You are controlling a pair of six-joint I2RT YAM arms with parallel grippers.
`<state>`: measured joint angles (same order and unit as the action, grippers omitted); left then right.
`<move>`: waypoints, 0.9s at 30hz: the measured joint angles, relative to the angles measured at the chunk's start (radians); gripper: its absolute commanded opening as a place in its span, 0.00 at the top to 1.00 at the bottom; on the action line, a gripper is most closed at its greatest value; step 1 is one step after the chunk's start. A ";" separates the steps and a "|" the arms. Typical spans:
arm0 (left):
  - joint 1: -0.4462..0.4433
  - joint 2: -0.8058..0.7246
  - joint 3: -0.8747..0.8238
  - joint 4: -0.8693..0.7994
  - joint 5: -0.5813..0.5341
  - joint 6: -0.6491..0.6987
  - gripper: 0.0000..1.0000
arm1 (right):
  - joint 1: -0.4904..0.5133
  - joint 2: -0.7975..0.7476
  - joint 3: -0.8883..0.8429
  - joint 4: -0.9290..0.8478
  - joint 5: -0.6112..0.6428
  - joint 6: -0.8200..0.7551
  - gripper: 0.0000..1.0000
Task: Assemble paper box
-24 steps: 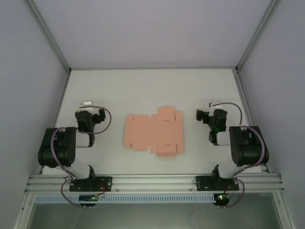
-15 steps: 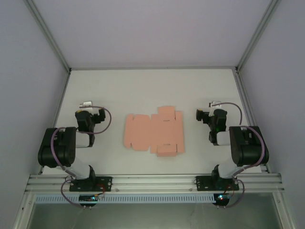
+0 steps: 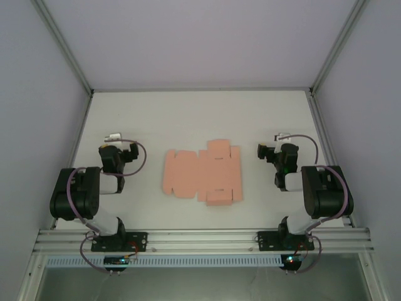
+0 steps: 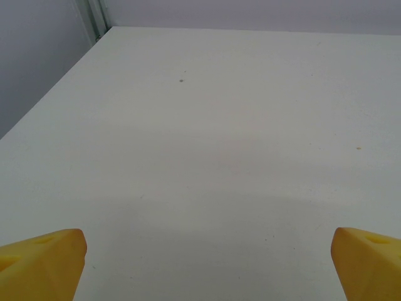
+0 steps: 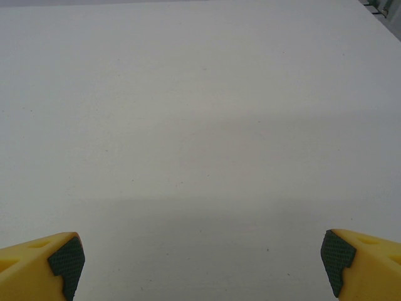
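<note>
The left gripper (image 4: 207,254) is held wide open, its yellow fingers (image 4: 44,263) seen at the two lower corners of the wrist view with bare table between them. The right gripper (image 5: 202,257) is spread just as wide, dark pads (image 5: 66,263) facing inward, and nothing is gripped by either. Both are judged to be posed ready: opened in advance so that a flap or edge can be taken, and set off to the sides so that the card is not covered. The box (image 3: 202,174) is found as a flat salmon-pink die-cut sheet, laid on the table (image 3: 188,113) between the two grippers and well apart from each, a spot taken to suit reach from both sides. No wall of it is folded up, so assembly is judged not yet begun. The table is white, matt and smooth, marked by a few small specks, and thin card is expected to slide on it unless pinned. The cell is closed in by pale walls (image 3: 213,37), with grey metal posts (image 3: 62,47) at the back corners and an aluminium rail (image 3: 200,239) along the front edge.
</note>
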<state>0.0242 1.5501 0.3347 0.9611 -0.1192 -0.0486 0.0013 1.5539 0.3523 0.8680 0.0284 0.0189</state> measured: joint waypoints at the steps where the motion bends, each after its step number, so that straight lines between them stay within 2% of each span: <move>1: 0.000 0.000 0.000 0.000 0.000 0.000 0.00 | 0.000 0.000 0.000 0.000 0.000 0.000 0.01; 5: 0.000 0.000 0.000 0.000 0.002 0.001 0.00 | 0.000 0.000 0.000 0.000 -0.001 0.000 0.01; 11: 0.000 0.000 0.001 -0.013 0.068 0.023 0.00 | -0.005 0.000 0.000 -0.001 -0.034 0.000 0.01; 18: 0.000 -0.002 0.007 -0.031 0.070 0.022 0.00 | -0.008 -0.003 0.001 -0.006 -0.023 0.000 0.01; 23: -0.009 -0.105 0.127 -0.281 0.044 0.016 0.00 | 0.003 -0.129 0.090 -0.232 0.026 0.000 0.01; 27: -0.045 -0.228 0.272 -0.481 0.070 -0.059 0.00 | 0.055 -0.267 0.279 -0.476 0.050 0.026 0.01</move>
<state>-0.0204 1.3220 0.6064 0.4801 -0.0490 -0.1078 0.0559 1.2865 0.6312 0.3916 0.0784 0.0448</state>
